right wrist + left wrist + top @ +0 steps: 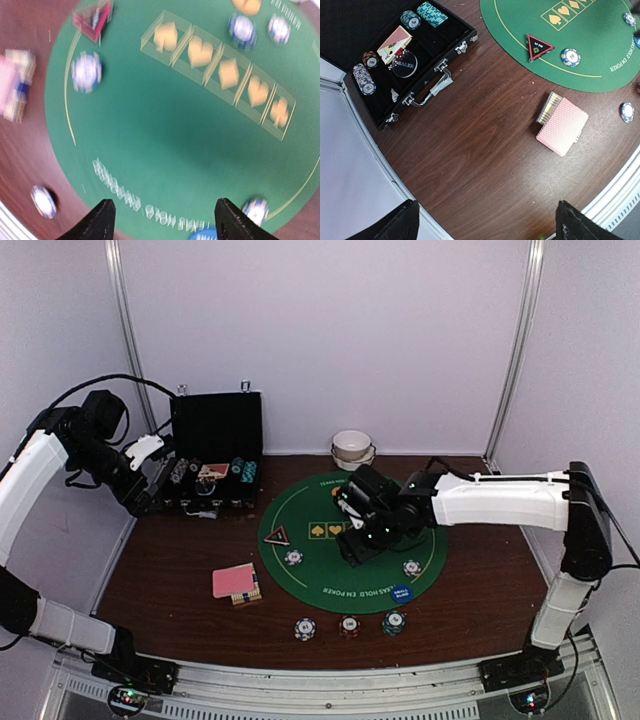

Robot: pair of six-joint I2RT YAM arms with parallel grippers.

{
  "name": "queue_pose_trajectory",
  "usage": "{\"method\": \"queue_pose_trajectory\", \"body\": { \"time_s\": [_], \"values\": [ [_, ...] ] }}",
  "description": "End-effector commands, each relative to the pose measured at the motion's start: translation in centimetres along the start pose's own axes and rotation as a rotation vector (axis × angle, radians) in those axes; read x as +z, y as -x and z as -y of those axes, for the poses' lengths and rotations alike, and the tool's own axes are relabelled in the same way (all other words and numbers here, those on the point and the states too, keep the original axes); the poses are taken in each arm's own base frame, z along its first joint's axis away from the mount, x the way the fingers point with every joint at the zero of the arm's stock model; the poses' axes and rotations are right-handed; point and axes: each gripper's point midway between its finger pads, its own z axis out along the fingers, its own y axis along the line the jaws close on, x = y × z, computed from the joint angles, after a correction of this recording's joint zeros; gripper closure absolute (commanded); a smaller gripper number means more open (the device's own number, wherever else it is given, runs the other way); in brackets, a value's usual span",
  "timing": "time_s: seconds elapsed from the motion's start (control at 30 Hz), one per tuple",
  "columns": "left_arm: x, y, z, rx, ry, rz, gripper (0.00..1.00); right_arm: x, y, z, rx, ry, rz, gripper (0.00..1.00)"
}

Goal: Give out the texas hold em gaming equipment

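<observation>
A green round mat (330, 565) holds a red triangular marker (277, 536), four striped chips (293, 557) (412, 567) and a blue round marker (401, 593). A pink-backed card deck (233, 580) lies left of the mat, and three chips (348, 625) sit in a row in front. My right gripper (355, 545) hovers open and empty over the mat's middle; its view (167, 222) is blurred. My left gripper (148, 488) is open and empty, high beside the black case (215, 435). The left wrist view shows the gripper (487, 225), the deck (562, 126) and the chip stacks (364, 79) in the case.
White bowls (352, 448) stand at the back behind the mat. The open case (427, 72) also holds cards and a dealer button. White walls and metal posts close in the table on three sides. A metal rail runs along the near edge.
</observation>
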Motion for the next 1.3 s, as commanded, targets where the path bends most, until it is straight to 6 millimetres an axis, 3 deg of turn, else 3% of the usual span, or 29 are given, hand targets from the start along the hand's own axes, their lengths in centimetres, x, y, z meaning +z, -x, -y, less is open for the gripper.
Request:
{"method": "queue_pose_trajectory", "body": {
  "time_s": [0.0,0.13,0.33,0.77,1.27],
  "values": [
    [-1.2,0.7,-0.3,0.013,0.02,0.039,0.03,-1.1,-7.7,0.7,0.07,-0.023,-0.11,0.26],
    [-1.2,0.7,-0.2,0.01,0.014,0.037,0.02,-2.4,-12.0,-0.1,0.09,-0.003,-0.16,0.24],
    [-1.5,0.7,-0.1,0.003,0.013,0.04,0.02,-2.9,-14.9,0.2,0.088,-0.022,-0.223,0.24],
    [-1.5,0.6,0.0,0.004,0.011,0.036,0.02,-0.8,-17.1,-0.5,0.075,0.005,-0.294,0.25],
    [-1.5,0.7,0.0,0.003,0.011,0.036,0.03,-0.2,-18.7,-0.7,0.069,0.022,-0.344,0.33]
  ]
}}
